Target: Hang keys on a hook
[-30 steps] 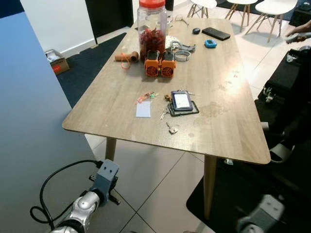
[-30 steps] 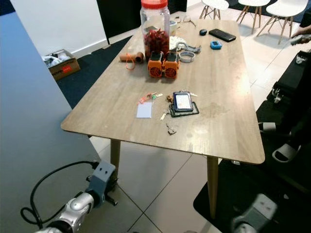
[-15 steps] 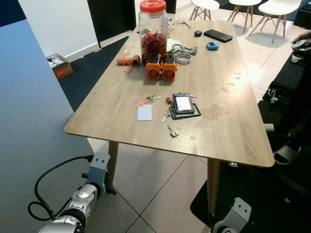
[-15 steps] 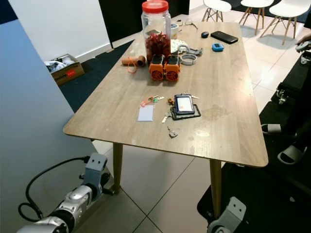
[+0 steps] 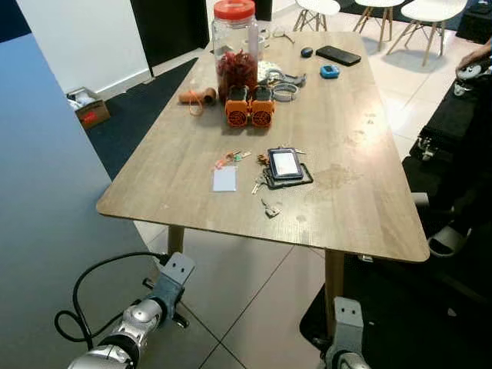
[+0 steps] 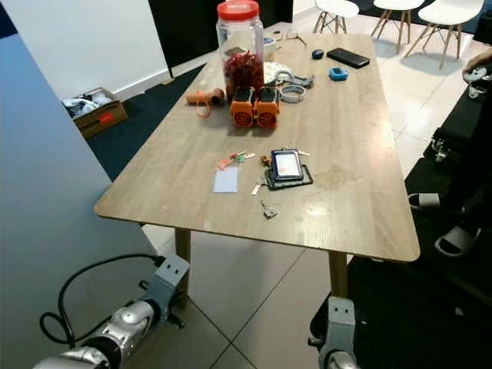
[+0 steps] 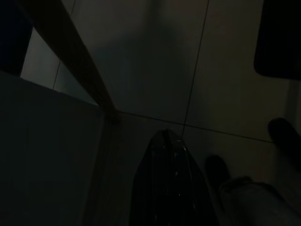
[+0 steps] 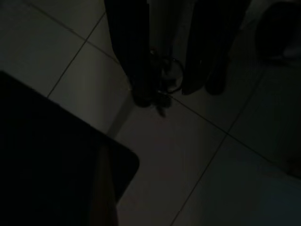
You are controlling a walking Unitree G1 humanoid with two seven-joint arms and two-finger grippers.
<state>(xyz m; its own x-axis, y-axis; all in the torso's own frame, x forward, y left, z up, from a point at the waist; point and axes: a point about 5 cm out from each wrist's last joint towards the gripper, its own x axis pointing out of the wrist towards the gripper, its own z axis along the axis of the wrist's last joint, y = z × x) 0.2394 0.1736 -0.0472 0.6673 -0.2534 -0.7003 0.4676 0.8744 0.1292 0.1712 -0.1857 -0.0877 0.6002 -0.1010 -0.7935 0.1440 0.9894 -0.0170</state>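
Left eye view: the wooden table [image 5: 361, 184] carries loose keys [image 5: 270, 207] near its front edge, just beside a card holder on a dark frame, a white card [image 5: 224, 178] and a red-lidded jar [image 5: 234, 42] farther back. Both arms hang low before the table, likely idle for walking. No hook can be made out.

Left wrist view: the left gripper [image 7: 165, 136] points at shaded floor tiles, fingers pressed together, holding nothing.

Right wrist view: the right gripper [image 8: 165, 96] has its fingers apart with a key ring [image 8: 169, 75] hanging between them, apparently carried for hanging.
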